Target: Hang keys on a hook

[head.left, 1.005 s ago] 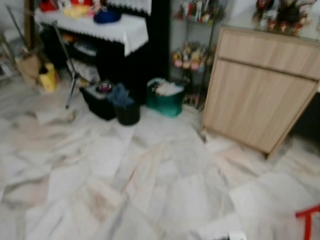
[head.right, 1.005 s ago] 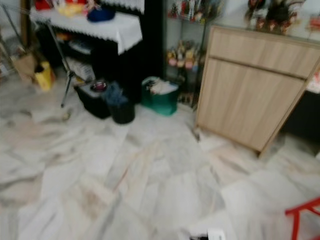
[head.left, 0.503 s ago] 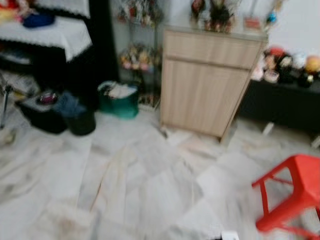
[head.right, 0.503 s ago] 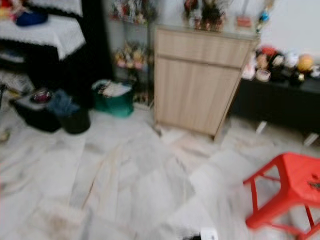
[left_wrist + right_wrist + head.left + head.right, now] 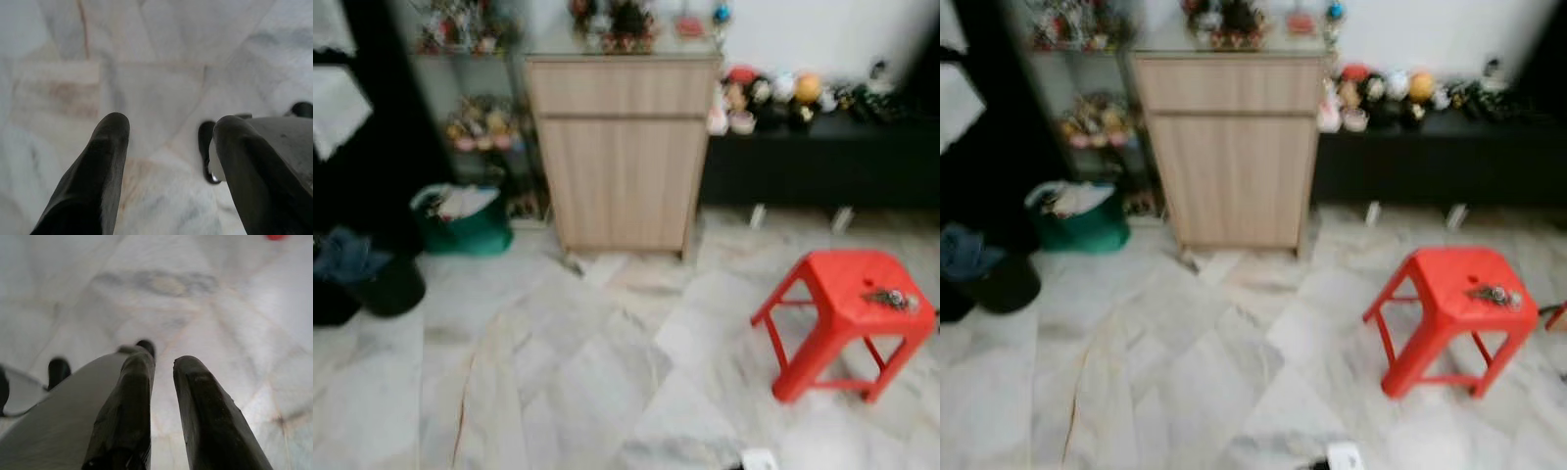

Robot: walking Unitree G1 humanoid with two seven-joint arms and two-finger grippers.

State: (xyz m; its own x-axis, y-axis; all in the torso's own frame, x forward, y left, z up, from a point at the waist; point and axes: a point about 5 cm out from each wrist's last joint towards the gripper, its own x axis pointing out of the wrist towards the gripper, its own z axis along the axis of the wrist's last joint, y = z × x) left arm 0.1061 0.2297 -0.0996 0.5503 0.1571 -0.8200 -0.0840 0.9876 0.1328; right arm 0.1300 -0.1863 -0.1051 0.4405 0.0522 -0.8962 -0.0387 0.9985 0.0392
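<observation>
Red stool [image 5: 847, 311] holds keys [image 5: 889, 298], blurred, detail unreadable.

Your head camera has swung to the right: the wooden cabinet [image 5: 619, 152] now sits near mid-frame, the white-draped table has slid off the left edge, and the red stool [image 5: 843, 318] with the keys [image 5: 889, 298] on top has come fully into view.

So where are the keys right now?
In the eye views the keys lie on top of the red stool, on the robot's right, in front of the low black bench.
</observation>
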